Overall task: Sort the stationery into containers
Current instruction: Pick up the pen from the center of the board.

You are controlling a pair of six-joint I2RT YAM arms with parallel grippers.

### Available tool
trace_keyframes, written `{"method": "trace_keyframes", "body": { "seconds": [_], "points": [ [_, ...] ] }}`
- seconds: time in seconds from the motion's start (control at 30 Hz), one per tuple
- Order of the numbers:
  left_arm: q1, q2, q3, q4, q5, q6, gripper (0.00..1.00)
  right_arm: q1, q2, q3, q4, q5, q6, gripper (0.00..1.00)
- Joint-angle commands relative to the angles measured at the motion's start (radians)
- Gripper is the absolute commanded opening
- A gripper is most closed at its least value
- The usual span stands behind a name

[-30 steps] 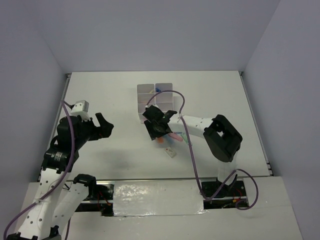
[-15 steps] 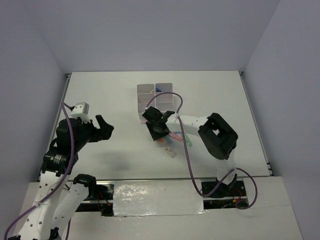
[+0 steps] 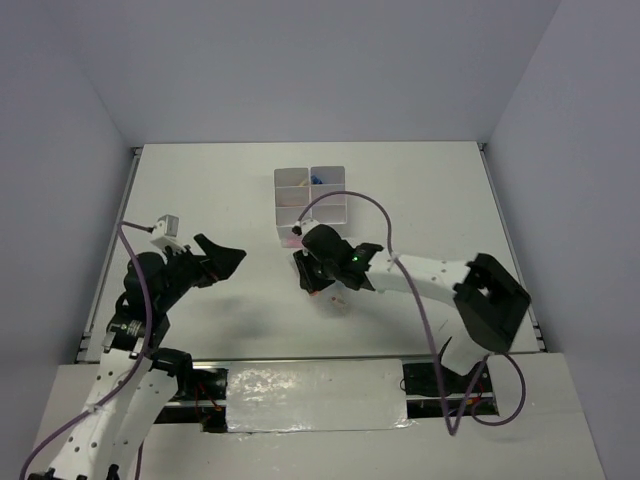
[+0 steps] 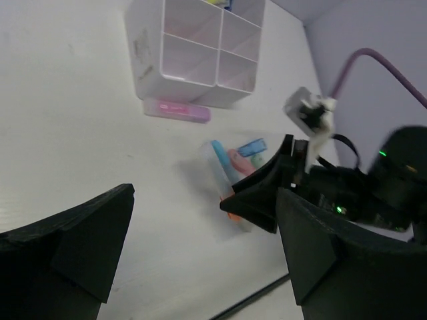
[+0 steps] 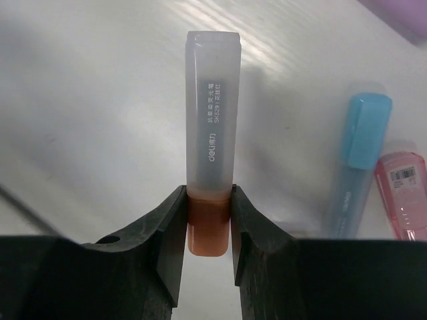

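Since containers [image 3: 311, 195] are sitting at 12 o'clock, right gripper [image 5: 209, 220] is clamping orange marker [image 5: 212, 120] for transfer; left gripper [image 4: 203, 220] is idling, jaws apart.

Left arm [image 3: 112, 415] and right arm [image 3: 430, 276]: white link shells, black joint housings. A thin purple cable [image 3: 345, 196] trails along each. Left claw [image 3: 222, 252] and right claw [image 5: 209, 200]: matte black, two wedge-shaped fingers. Right wrist carries a green indicator light [image 3: 352, 258]; left wrist carries a grey box module [image 3: 165, 228].
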Motion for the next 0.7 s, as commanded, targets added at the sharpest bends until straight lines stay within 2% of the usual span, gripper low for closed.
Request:
{"method": "trace_keyframes", "body": {
  "seconds": [0.0, 0.07, 0.2, 0.43, 0.53, 0.67],
  "points": [
    [-0.003, 0.038, -0.079, 0.332, 0.149, -0.213, 0.99, 0.063, -0.207, -0.061, 0.216, -0.025, -0.022, 0.02],
    [-0.011, 0.085, -0.074, 0.344, 0.147, -0.226, 0.99, 0.087, -0.248, -0.071, 0.205, 0.030, -0.031, 0.01],
    [-0.060, 0.181, -0.068, 0.417, 0.169, -0.250, 0.98, 0.127, -0.358, -0.127, 0.262, 0.014, -0.063, 0.01],
    [-0.224, 0.253, -0.059, 0.534, 0.118, -0.270, 0.94, 0.152, -0.389, -0.096, 0.223, 0.041, -0.071, 0.00],
    [-0.278, 0.284, -0.034, 0.508, 0.072, -0.224, 0.92, 0.156, -0.375, -0.053, 0.165, 0.070, -0.071, 0.00],
    [-0.321, 0.351, 0.044, 0.390, 0.032, -0.108, 0.94, 0.164, -0.375, -0.030, 0.084, 0.072, -0.097, 0.00]
  ]
}}
